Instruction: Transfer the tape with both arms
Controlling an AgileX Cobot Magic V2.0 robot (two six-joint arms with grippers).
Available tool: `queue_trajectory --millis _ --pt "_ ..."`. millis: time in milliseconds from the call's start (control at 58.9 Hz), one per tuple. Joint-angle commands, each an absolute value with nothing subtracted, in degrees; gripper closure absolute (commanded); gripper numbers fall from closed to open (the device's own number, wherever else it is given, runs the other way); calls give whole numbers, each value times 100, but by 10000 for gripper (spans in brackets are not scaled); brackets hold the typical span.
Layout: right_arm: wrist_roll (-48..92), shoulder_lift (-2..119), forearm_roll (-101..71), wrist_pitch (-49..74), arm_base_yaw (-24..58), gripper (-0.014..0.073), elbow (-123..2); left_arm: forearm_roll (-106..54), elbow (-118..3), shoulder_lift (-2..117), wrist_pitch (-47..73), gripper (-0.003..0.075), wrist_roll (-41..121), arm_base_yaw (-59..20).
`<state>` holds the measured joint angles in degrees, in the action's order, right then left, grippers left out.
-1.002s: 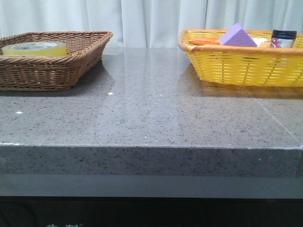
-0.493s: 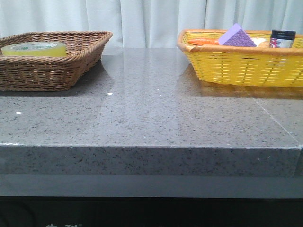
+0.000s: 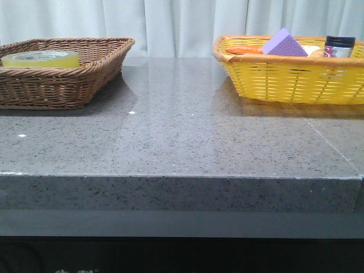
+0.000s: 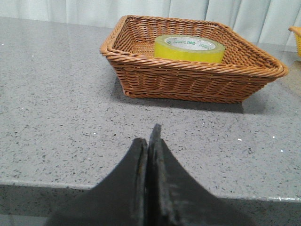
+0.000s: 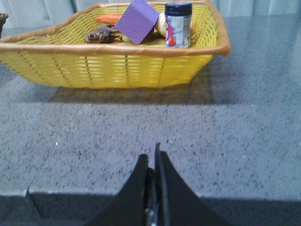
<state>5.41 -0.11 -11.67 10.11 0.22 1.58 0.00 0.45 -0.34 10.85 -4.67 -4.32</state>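
Two arms, both low at the near edge of the tabletop [image 3: 182, 136], the left still and the right moving, and neither one shows in the front view. Your left gripper [image 4: 148, 146] has its fingers pressed together on nothing; the right gripper [image 5: 151, 165] is closed and empty too. The tape [image 4: 189, 48] lies flat in the brown wicker basket [image 4: 141, 75], core opening facing up, so its axis stands vertical. From your left fingers it sits straight ahead and a touch to the right, across open tabletop and over the basket's near rim. That makes the left arm the nearer one by far; the right fingers face the yellow basket [image 5: 113, 66] with the purple sponge [image 5: 136, 21] and a jar [image 5: 178, 24]. Against the earlier front views, nothing has shifted: tape, baskets and contents sit exactly as before.
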Motion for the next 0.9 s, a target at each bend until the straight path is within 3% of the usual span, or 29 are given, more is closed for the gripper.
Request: queue_trajectory --millis 0,883 --pt "605 -216 -1181 780 -12 676 11 -47 266 -139 586 740 -498 -415" --pt "605 -208 -1181 953 -12 676 11 -47 266 -139 586 740 -498 -415"
